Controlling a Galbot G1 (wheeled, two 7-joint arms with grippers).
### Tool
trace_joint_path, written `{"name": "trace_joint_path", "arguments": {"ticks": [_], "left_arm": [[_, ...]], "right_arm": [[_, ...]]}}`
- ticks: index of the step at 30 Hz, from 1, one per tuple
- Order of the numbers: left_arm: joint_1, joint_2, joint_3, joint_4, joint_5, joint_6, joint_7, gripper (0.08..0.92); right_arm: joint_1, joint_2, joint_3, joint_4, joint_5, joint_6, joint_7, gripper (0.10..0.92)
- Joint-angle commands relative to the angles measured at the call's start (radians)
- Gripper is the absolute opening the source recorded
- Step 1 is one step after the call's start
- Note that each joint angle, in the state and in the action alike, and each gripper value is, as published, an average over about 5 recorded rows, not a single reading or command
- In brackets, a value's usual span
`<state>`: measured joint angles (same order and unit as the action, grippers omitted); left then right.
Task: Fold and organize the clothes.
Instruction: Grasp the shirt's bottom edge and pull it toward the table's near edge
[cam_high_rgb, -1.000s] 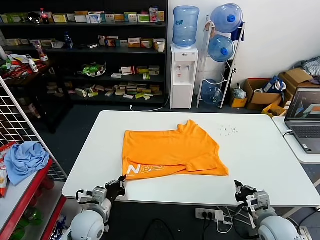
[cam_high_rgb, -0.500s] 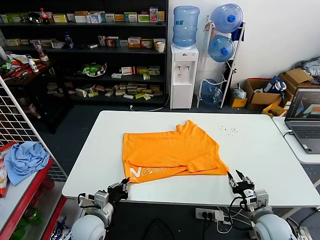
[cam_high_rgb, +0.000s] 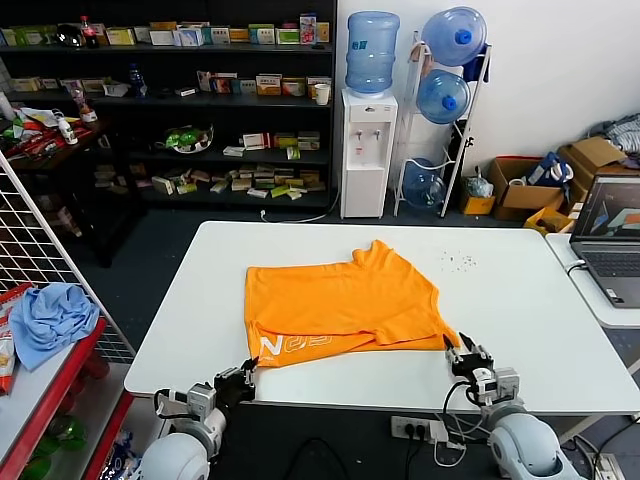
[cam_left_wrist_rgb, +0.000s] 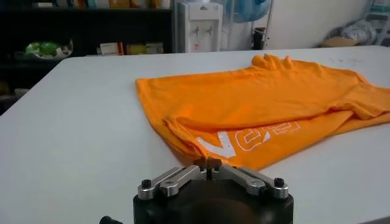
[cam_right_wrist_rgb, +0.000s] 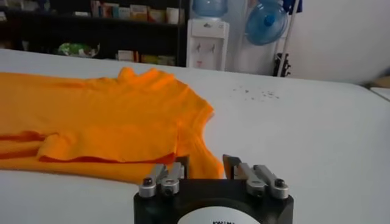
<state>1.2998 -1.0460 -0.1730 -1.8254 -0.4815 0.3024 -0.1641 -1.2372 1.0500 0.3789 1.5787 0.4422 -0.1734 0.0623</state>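
Observation:
The orange T-shirt (cam_high_rgb: 345, 300) lies partly folded on the white table (cam_high_rgb: 520, 300), its white lettering (cam_high_rgb: 295, 343) along the near edge. My left gripper (cam_high_rgb: 246, 372) sits at the table's front edge, shut on the shirt's near left corner. In the left wrist view its tips (cam_left_wrist_rgb: 207, 163) meet on the hem just below the lettering (cam_left_wrist_rgb: 250, 139). My right gripper (cam_high_rgb: 465, 352) is at the shirt's near right corner, open. In the right wrist view, that corner of the shirt (cam_right_wrist_rgb: 103, 115) lies between the parted fingers of the right gripper (cam_right_wrist_rgb: 206, 164).
A laptop (cam_high_rgb: 612, 240) stands on a side table at the right. A light blue cloth (cam_high_rgb: 50, 315) lies on a red rack at the left, in front of a wire grid. A water dispenser (cam_high_rgb: 366, 150) and shelves stand beyond the table. Small specks (cam_high_rgb: 455, 262) dot the far right of the tabletop.
My right gripper has moved forward and left from the table edge to the shirt's near right corner and opened its jaws. The shirt's near left corner has shifted slightly toward me with the left gripper.

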Motion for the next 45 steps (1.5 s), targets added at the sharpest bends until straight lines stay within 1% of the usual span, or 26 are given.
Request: {"name": "trace_joint_path", "arguments": {"ticks": [1,5,8,13,23,28,32,35,41,45], "left_arm": [[0.006,0.003,0.000,-0.006,-0.001,-0.002,0.002,0.100],[0.016,0.004,-0.003,-0.013,-0.001,-0.006,0.006,0.100],[0.026,0.007,-0.005,-0.025,-0.001,-0.007,0.007,0.100],[0.050,0.029,-0.014,-0.059,-0.007,-0.006,0.008,0.100],[0.124,0.103,-0.023,-0.104,-0.009,-0.011,0.017,0.100],[0.169,0.131,-0.035,-0.130,-0.009,-0.010,0.018,0.100],[0.192,0.129,-0.038,-0.147,0.017,-0.004,0.016,0.100],[0.192,0.119,-0.038,-0.155,0.028,-0.002,0.011,0.133],[0.178,0.116,-0.051,-0.179,0.011,0.001,-0.002,0.295],[0.146,0.119,-0.066,-0.191,0.007,0.003,-0.004,0.417]], "right_arm": [[0.026,0.018,-0.021,-0.033,-0.037,-0.028,-0.010,0.302],[-0.013,0.009,-0.003,0.001,-0.035,-0.050,-0.003,0.189],[-0.050,-0.001,0.015,0.034,-0.029,-0.062,0.005,0.133],[-0.140,-0.029,0.053,0.132,-0.025,-0.084,0.034,0.125],[-0.396,-0.073,0.154,0.356,-0.041,-0.122,0.094,0.125],[-0.477,-0.078,0.191,0.413,-0.047,-0.128,0.104,0.125],[-0.491,-0.076,0.199,0.427,-0.049,-0.138,0.108,0.131],[-0.477,-0.075,0.196,0.428,-0.051,-0.149,0.105,0.182],[-0.458,-0.095,0.217,0.465,-0.023,-0.174,0.099,0.354],[-0.416,-0.130,0.248,0.504,0.061,-0.160,0.106,0.467]]}}
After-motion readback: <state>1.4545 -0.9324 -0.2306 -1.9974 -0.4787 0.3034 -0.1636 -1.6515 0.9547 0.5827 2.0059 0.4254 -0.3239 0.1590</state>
